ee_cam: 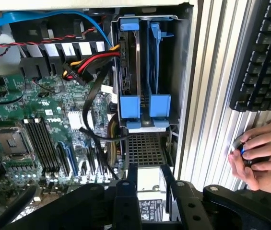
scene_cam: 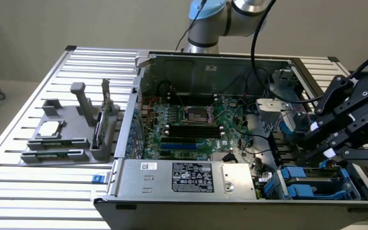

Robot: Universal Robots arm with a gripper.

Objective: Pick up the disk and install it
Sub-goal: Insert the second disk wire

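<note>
Hovering my tool (ee_cam: 149, 175) near the drive cage (ee_cam: 185, 72), where the blue-railed disk (ee_cam: 129, 106) stands on edge, I should stay square to its rails; whether the tool is apart or clamped I cannot tell.

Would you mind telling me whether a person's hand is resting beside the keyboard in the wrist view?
Yes, a hand lies on the slatted table just below the black keyboard, cupped around a small dark object.
</note>
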